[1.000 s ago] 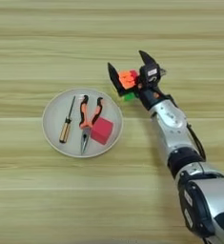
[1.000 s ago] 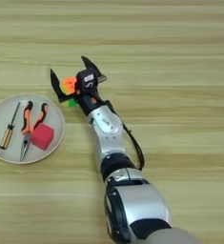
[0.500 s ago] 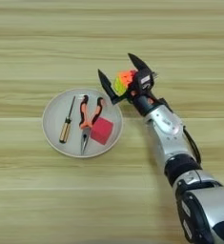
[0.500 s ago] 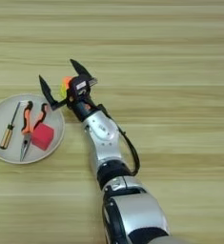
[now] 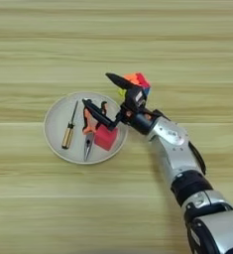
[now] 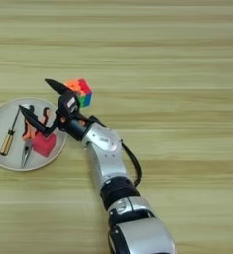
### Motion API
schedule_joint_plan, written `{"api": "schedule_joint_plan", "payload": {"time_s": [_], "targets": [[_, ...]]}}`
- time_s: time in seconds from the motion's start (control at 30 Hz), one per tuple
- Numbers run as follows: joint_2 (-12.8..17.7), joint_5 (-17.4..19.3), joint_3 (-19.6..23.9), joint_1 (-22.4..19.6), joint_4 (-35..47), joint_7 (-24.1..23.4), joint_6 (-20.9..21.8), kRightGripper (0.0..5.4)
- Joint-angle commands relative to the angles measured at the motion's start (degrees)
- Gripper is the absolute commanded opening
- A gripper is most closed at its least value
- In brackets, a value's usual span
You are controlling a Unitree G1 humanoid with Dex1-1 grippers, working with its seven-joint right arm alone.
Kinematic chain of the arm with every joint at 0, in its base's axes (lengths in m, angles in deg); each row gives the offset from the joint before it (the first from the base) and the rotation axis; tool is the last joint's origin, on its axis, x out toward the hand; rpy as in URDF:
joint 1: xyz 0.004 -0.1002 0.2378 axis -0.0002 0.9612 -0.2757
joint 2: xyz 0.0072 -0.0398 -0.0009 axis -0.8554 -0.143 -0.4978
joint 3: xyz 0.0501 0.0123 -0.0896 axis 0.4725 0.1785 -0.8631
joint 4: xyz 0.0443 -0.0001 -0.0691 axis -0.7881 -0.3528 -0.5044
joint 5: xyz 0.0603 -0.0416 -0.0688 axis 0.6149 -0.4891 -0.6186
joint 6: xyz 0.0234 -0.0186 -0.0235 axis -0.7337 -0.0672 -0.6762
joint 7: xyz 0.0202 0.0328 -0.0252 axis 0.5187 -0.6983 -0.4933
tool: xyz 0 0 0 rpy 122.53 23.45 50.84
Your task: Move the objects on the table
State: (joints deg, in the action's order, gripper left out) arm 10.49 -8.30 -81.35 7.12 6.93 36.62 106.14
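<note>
Two black fingers of our right gripper (image 5: 104, 94) stand spread wide apart, holding nothing. We see the puzzle cube (image 5: 137, 83) on the table (image 5: 197, 54) just behind the upper finger, outside the gap. Our lower finger reaches over the grey plate (image 5: 56, 126), which holds the red cube (image 5: 106, 138), pliers (image 5: 90, 130) and screwdriver (image 5: 69, 129).

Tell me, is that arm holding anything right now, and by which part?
Nothing. The right gripper is spread wide open; the puzzle cube sits on the table beside its upper finger, not between the fingers.
</note>
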Motion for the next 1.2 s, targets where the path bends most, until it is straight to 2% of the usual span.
{"api": "schedule_joint_plan", "payload": {"time_s": [0.03,0.33,0.5,0.77,1.2], "targets": [[0.7,1.4,0.1,-2.5,5.2,0.2,-3.7,5.35],[3.0,1.3,-2.1,-0.7,9.8,5.6,-10.7,5.35],[5.0,1.0,-3.8,1.6,13.4,8.1,-17.7,5.35],[8.8,-0.5,-5.9,4.0,18.6,10.3,-24.7,5.35],[10.3,-4.7,-7.8,4.3,18.6,8.6,-26.8,5.35]]}}
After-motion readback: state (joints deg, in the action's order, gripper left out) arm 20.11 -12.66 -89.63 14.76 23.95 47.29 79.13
